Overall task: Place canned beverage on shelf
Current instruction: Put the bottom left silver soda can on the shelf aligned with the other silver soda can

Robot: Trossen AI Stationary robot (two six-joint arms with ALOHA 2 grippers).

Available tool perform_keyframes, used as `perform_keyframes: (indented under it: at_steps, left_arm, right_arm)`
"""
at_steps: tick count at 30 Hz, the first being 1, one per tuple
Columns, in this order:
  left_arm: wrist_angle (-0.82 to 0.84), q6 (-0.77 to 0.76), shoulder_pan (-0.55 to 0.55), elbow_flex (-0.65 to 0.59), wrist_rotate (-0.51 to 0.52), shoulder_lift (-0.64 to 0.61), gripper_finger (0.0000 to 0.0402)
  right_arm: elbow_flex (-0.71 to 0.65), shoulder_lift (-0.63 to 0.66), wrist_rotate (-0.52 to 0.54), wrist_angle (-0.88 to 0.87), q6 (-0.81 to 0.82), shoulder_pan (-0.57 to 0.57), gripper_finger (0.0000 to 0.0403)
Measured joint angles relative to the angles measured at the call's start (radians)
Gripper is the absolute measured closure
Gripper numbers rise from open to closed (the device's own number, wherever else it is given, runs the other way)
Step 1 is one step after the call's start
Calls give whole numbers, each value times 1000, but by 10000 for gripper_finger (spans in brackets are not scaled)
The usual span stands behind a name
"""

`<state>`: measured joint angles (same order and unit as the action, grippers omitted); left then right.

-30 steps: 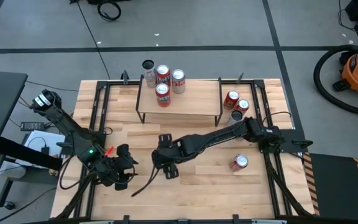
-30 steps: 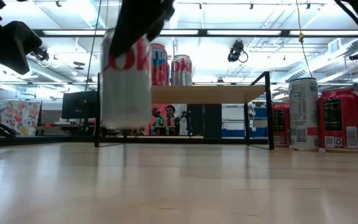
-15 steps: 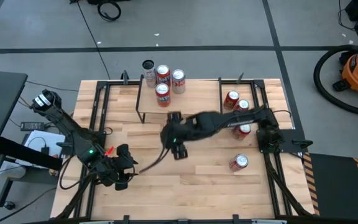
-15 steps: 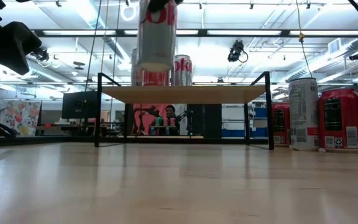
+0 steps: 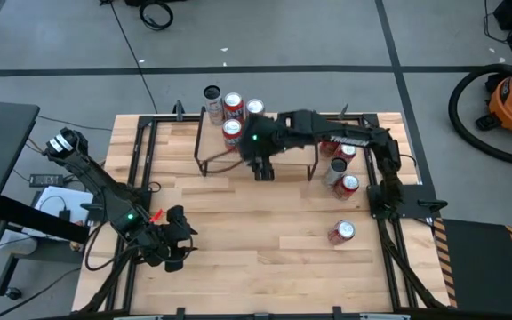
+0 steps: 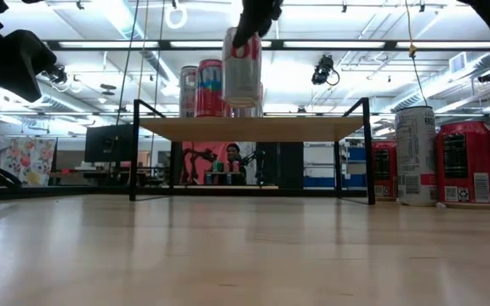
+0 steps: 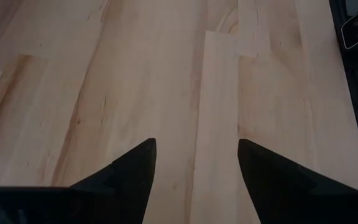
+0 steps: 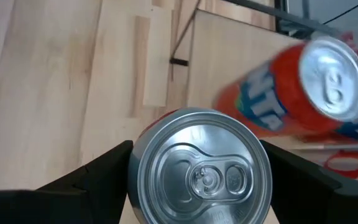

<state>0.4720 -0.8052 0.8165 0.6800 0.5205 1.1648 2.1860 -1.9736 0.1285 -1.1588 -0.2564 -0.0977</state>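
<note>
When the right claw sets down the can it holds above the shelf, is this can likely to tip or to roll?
The held can hangs upright in the right claw, so set flat on the shelf it will probably stand. It looks tall and narrow, so a sideways nudge might tip it; on its round side it would likely roll. Its smooth metal may be slippery.

Black jointed arms [image 5: 327,138]; green indicator lights.
</note>
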Motion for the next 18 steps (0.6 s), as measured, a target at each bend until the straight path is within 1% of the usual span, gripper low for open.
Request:
perform_keyframes:
  at_steps: [3, 7, 18]
  left_arm:
    - [-3, -23, 0, 0, 0, 0, 163]
    - [-8, -45, 0, 0, 0, 0, 163]
    - [-13, -87, 0, 0, 0, 0, 163]
  right_arm:
    - [0, 6, -50, -1, -17, -45, 86]
    - [0, 10, -80, -13, -34, -95, 86]
    - [0, 10, -157, 16, -62, -167, 85]
